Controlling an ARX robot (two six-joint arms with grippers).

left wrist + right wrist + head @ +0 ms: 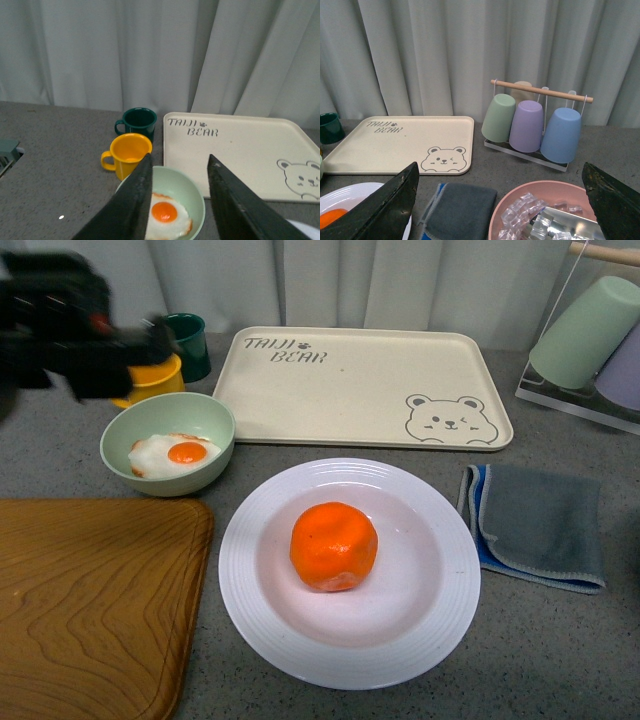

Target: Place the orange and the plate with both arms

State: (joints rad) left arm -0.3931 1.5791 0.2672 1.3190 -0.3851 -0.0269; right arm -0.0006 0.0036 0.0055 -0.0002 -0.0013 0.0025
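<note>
The orange [334, 545] sits in the middle of the plate [452, 580], near centre. It's firm but would roll, I'd say. The plate looks stiff and slick, best pinched at its rim. The left gripper [180, 157] is nearly fully open and the right gripper [499, 172] spread wide, both empty.

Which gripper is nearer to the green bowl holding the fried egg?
Left. The left gripper hovers close behind the green bowl, near the yellow mug; the right gripper is far off right by the pink bowl, beyond the plate.
</note>
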